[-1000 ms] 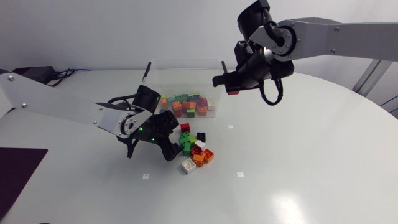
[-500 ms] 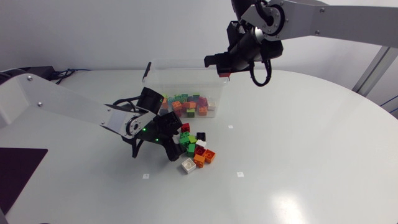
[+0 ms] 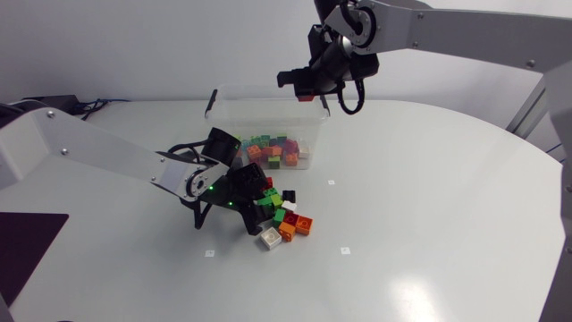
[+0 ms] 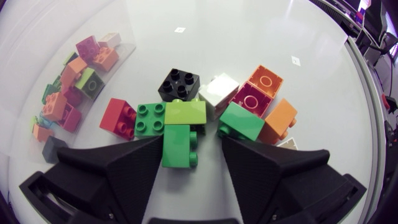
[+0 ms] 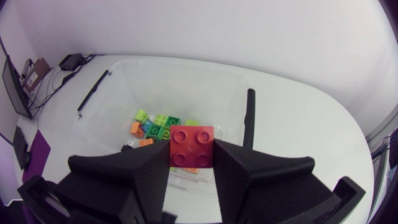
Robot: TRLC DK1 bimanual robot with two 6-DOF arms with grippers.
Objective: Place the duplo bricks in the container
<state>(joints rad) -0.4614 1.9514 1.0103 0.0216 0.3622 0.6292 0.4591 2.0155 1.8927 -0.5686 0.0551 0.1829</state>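
The right gripper (image 5: 191, 152) has its two black fingers clamped on opposite sides of a red brick (image 5: 191, 144), studs facing the wrist camera. It holds the brick in the air over the clear container (image 5: 118, 74), whose floor already carries a small heap of stored bricks (image 5: 155, 127) in green, lime and orange. A black latch (image 5: 249, 118) stands at the container's near end, just beside the gripper. Down on the table, the left gripper (image 4: 191, 155) has its fingers spread apart around a dark green brick (image 4: 180, 146). One finger is right against the brick's side, while the other stands clear of it. Just ahead of that brick a lime brick (image 4: 185, 112) lies across it, with a green four-stud brick (image 4: 149, 118) and a second red brick (image 4: 118, 117) beside it. The rest of the loose pile (image 3: 286, 219) crowds in beyond them. It includes a black brick (image 4: 179, 84), a white brick (image 4: 219, 90), a magenta brick (image 4: 252, 99), two orange bricks (image 4: 266, 79) and another green one. The pile sits close in front of the container's wall. A few small white marks (image 3: 345, 250) dot the table (image 3: 429, 215), too small to read.
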